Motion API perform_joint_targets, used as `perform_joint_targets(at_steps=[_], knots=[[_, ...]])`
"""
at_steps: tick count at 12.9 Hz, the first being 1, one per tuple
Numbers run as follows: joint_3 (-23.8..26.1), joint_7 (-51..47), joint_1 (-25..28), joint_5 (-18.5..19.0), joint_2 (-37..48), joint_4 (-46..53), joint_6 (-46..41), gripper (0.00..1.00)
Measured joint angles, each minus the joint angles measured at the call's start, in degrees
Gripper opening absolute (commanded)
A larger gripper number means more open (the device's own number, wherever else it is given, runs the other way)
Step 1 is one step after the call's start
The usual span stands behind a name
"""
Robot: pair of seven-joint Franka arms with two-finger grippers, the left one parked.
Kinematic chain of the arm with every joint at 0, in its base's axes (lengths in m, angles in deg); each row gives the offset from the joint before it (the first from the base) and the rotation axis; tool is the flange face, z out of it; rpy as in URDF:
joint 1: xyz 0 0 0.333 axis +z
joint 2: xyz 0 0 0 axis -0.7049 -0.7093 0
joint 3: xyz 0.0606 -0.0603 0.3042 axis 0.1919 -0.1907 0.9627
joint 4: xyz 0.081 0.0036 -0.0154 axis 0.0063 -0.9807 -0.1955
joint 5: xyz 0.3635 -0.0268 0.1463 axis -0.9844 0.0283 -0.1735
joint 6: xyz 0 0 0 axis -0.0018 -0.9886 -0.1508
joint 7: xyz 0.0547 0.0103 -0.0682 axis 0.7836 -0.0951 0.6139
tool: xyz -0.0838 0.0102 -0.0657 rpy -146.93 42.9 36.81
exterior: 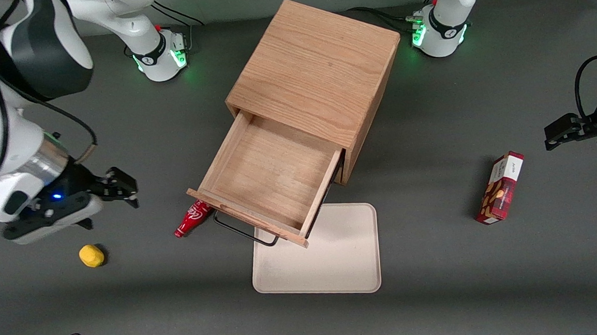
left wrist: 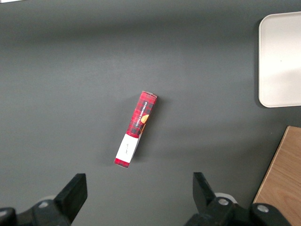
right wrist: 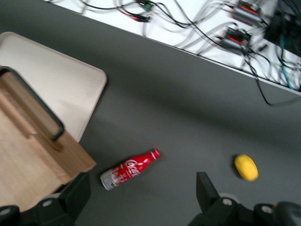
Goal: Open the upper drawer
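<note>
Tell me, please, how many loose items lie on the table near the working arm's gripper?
2: a red bottle lying beside the open upper drawer, and a yellow object nearer the front camera than the open gripper. The drawer may hide others.

A red Coca-Cola bottle (exterior: pixel 193 218) lies on its side on the dark grey counter (exterior: pixel 441 293). A small yellow lemon-like object (exterior: pixel 91 256) sits toward the working arm's end. A cream tray (exterior: pixel 336 269) lies flat, nearer the front camera than the bottle. A red snack box (exterior: pixel 500 188) lies toward the parked arm's end.
</note>
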Motion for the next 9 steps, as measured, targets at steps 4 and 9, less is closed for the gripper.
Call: perform_joint_targets(at_steps=[4, 9], knots=[[-6.81, -4.1, -1.63, -0.4, 8.42, -15.13, 5.24, 1.0], [-9.68, -8.16, -1.9, -2.44, 10.48, -18.67, -2.5, 1.0]])
